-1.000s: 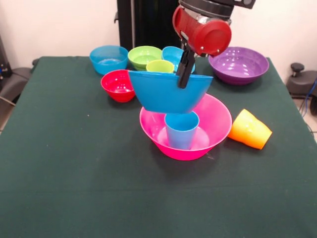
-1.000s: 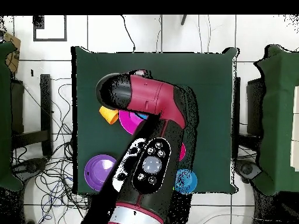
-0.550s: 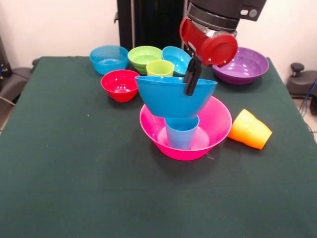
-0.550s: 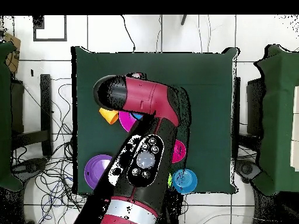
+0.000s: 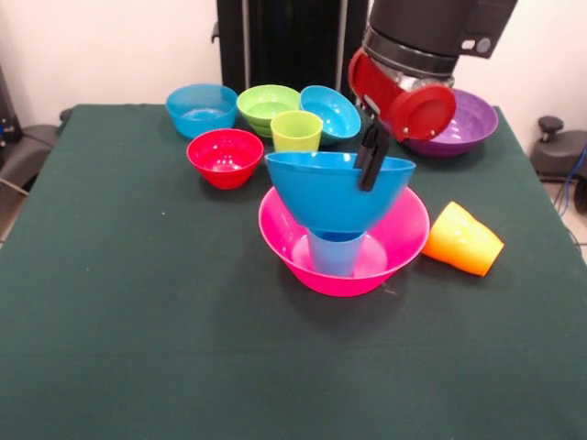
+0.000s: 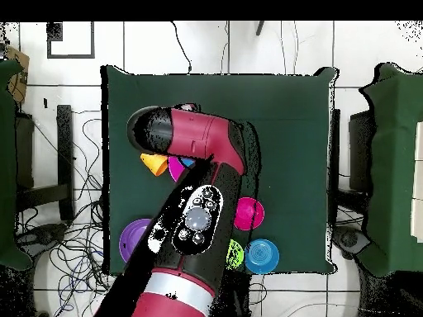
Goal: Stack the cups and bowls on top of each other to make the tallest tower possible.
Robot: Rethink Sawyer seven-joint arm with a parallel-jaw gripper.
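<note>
- The gripper point(image 5: 371, 168) is clamped on the near rim of the large blue bowl point(image 5: 337, 191), one finger inside the wall and one outside, as the bowl is tilted, near side up, over the light blue cup point(image 5: 335, 252).
- The cup stands upright in the middle of the huge pink bowl point(image 5: 404, 240), which serves as the tower's base near the table's centre.
- Whether the blue bowl's foot already rests on the cup's rim is hard to judge from the front view; it appears to touch or hang just above.
- To finish this step well, the bowl should be centred and level on the cup, then released by opening the fingers gently and lifting straight up, so the rim is not dragged sideways.
- Waiting for later tiers: the orange cup point(image 5: 462, 239) on its side beside the pink bowl, and the lime green cup point(image 5: 296, 130), red bowl point(image 5: 225, 157) and purple bowl point(image 5: 459, 124) behind.
- No brand, label or writing can be read on any piece.
</note>
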